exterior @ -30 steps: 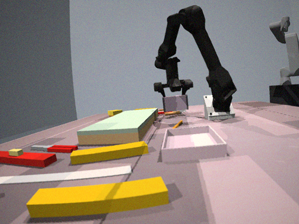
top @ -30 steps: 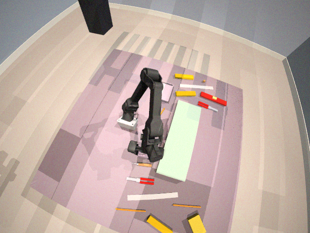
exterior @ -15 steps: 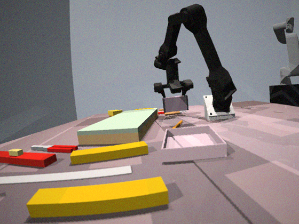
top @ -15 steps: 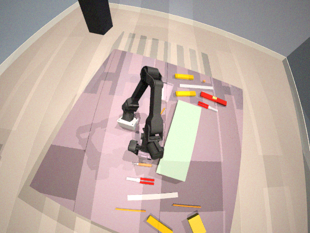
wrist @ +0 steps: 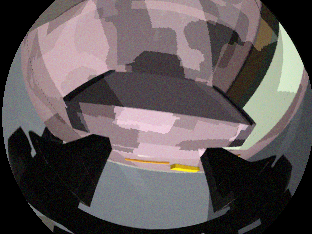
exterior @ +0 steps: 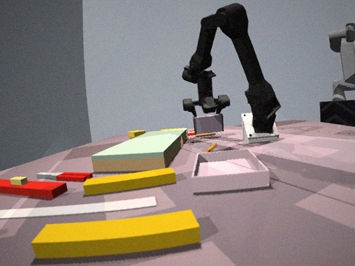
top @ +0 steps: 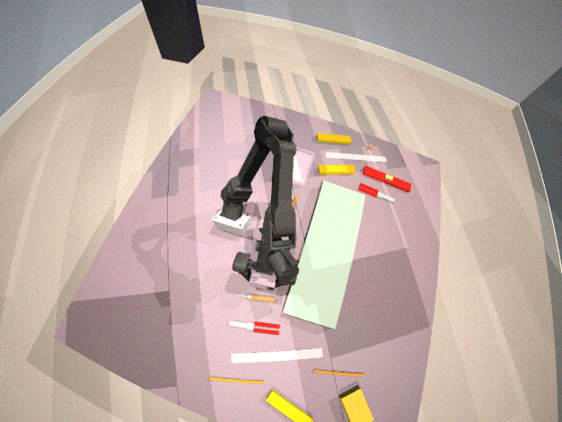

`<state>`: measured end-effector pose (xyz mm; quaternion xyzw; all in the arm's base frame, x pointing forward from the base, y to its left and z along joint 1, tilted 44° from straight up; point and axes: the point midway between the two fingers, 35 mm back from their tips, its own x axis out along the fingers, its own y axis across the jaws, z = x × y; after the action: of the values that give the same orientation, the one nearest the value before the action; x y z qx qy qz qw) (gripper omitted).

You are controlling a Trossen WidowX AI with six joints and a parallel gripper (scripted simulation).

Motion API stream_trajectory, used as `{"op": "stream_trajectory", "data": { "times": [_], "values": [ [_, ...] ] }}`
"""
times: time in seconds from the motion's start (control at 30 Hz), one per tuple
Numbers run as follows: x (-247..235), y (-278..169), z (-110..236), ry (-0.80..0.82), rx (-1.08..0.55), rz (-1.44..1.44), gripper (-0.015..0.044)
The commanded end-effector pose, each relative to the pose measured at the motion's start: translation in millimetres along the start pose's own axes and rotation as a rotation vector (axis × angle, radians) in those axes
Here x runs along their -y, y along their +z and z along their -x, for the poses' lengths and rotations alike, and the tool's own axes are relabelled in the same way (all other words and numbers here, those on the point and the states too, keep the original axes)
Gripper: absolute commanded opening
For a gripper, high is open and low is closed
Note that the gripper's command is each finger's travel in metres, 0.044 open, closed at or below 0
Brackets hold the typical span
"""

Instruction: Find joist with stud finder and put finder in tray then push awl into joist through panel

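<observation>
My gripper is shut on the stud finder, a grey box, and holds it just above the mat. It hangs beside the left long edge of the pale green floor panel, not over it. The awl, with an orange handle and a metal tip, lies on the mat just in front of the gripper. The white tray stands empty behind the arm, near the panel's far end.
Yellow blocks, a red level, red-handled tools, white strips and orange pencils lie around the panel. The arm's white base stands left of it. A dark pillar is at the back.
</observation>
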<state>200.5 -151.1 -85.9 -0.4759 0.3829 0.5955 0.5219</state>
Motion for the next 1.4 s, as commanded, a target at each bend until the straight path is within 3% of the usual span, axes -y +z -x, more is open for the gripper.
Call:
{"op": "stream_trajectory", "data": {
  "times": [0.0, 1.37],
  "values": [
    [1.2, -3.3, 4.9, -0.008, -0.042, -0.005, 0.0],
    [1.5, 2.4, 4.1, -0.009, -0.238, -0.008, 0.0]
  ]
}}
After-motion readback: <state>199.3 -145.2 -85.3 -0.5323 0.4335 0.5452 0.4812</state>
